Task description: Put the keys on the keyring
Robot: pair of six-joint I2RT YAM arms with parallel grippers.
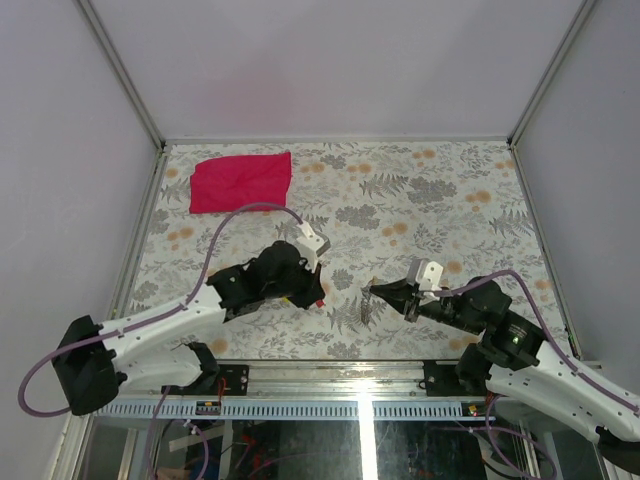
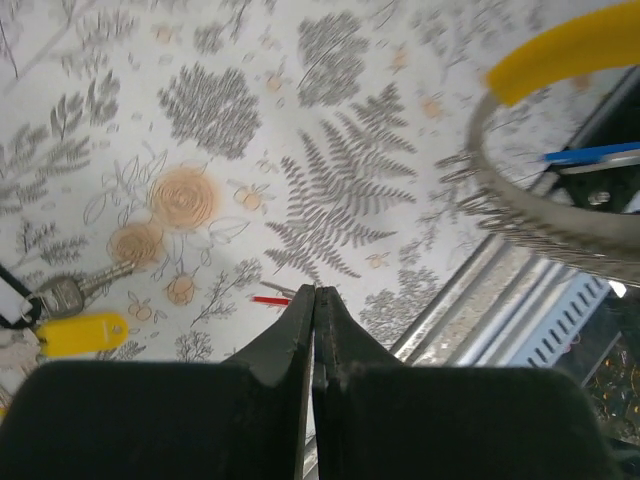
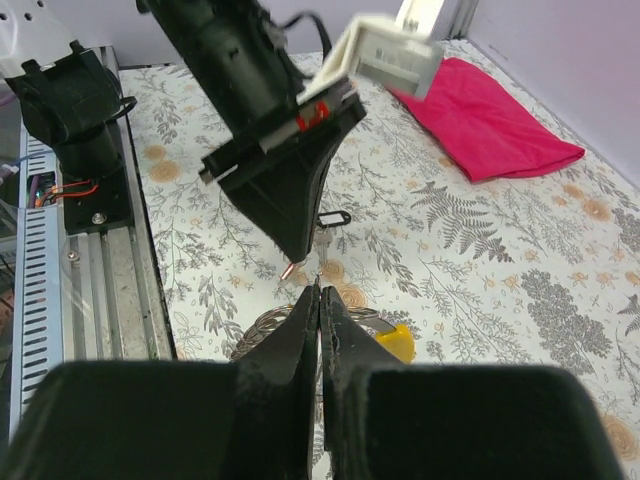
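Observation:
My left gripper [image 1: 320, 297] [image 2: 315, 291] is shut on a thin red key [image 2: 270, 299] that pokes out sideways at its tips. My right gripper [image 1: 372, 293] [image 3: 320, 288] is shut on the keyring [image 1: 365, 310] [image 3: 258, 328], which hangs just under its tips. In the left wrist view the keyring [image 2: 520, 215] looms blurred at upper right, with a yellow key head [image 2: 570, 50] and a blue one [image 2: 590, 155] by it. The two grippers' tips are a short gap apart. On the table lie another yellow key [image 2: 80, 333], a silver key [image 2: 62, 296] and a black-headed key [image 3: 335, 218].
A red cloth [image 1: 240, 182] [image 3: 490, 125] lies at the table's far left. The metal rail [image 1: 360, 405] runs along the near edge, close behind both grippers. White walls enclose the flowered table [image 1: 430, 200] on three sides.

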